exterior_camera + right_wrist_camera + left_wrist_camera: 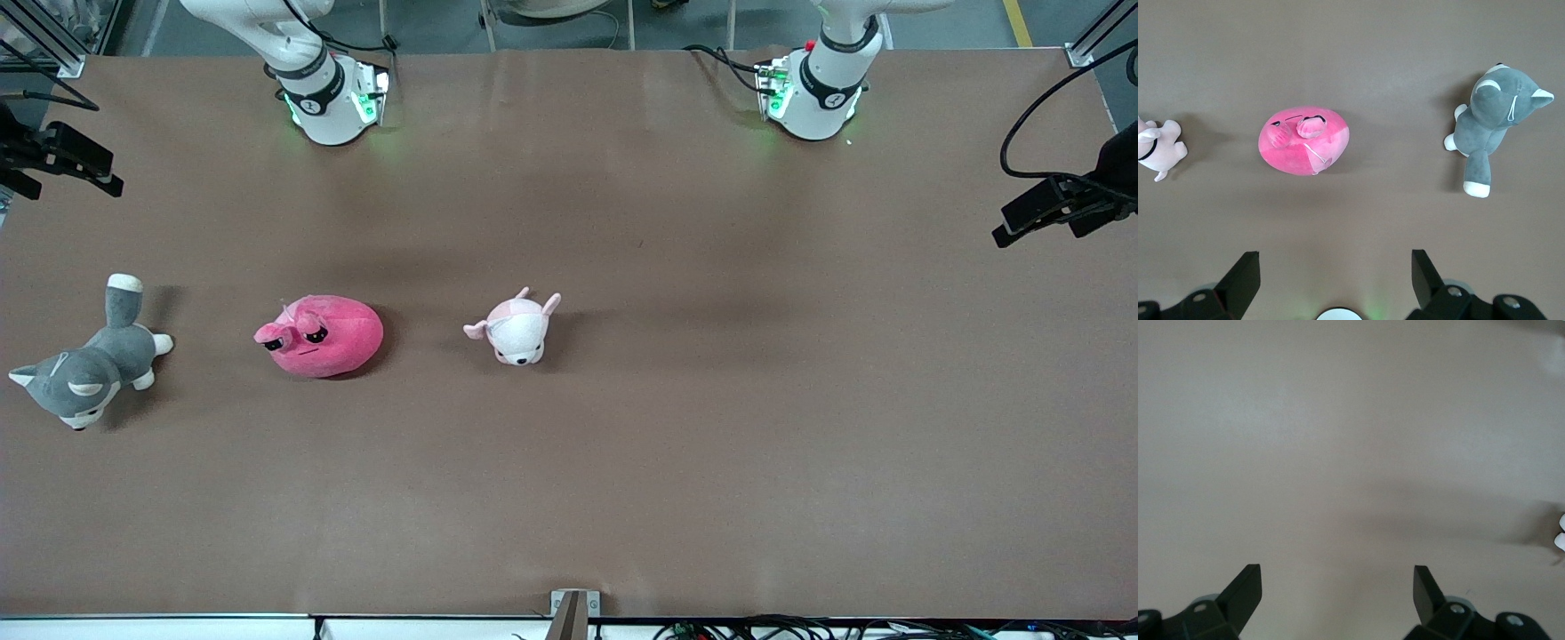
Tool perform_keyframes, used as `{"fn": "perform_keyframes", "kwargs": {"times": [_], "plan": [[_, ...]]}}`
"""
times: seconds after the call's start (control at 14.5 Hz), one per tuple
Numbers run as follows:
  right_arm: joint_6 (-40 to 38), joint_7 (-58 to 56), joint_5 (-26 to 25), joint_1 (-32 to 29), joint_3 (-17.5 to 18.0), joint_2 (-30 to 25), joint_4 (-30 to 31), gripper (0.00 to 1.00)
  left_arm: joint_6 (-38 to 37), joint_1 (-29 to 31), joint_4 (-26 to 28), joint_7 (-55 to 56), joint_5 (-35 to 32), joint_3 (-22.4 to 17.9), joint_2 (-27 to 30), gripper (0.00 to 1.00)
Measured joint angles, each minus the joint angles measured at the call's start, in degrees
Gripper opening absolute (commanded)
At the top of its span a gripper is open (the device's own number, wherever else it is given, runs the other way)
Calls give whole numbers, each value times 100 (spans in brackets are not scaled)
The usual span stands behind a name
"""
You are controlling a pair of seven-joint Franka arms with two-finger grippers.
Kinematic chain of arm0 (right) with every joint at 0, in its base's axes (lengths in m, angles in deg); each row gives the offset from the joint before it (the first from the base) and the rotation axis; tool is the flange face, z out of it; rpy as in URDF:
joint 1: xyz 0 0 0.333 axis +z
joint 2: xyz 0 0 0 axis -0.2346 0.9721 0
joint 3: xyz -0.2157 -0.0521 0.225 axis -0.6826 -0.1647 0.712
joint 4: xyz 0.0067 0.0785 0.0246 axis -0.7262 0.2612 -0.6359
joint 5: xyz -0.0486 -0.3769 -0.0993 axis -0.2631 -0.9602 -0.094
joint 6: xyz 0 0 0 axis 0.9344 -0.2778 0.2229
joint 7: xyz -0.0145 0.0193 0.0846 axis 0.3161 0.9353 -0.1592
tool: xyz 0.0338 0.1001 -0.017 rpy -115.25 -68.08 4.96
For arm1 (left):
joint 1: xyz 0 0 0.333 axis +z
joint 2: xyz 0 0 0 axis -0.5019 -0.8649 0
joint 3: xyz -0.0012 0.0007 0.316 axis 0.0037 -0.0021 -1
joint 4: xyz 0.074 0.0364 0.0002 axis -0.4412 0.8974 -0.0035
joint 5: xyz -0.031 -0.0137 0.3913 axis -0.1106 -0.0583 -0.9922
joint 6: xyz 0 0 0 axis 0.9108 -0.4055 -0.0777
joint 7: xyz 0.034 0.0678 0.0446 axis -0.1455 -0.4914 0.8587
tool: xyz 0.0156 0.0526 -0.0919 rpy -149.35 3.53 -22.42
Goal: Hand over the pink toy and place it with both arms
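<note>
Pink toy point(320, 336) lies on the counter point(711, 400) toward the right arm's end, under the wide-open right tool point(1335, 280); left tool point(1337, 600), also wide, hangs over bare counter.

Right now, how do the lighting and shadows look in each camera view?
Front view: even light, soft shadows beside the pink toy and grey plush, green glow at both arm bases. Left wrist view: washed out and pale, with mostly bare table, faint shadows and a toy's white tips at the right edge. Right wrist view: dimmer, colours richer, toys sharp.
</note>
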Motion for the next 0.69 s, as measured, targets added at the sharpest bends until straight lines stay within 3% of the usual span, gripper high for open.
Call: {"fn": "perform_keyframes", "kwargs": {"times": [0.69], "plan": [[0, -4, 0, 0, 0, -1, 0, 100, 0, -5, -1, 0, 0, 42, 0, 100]]}}
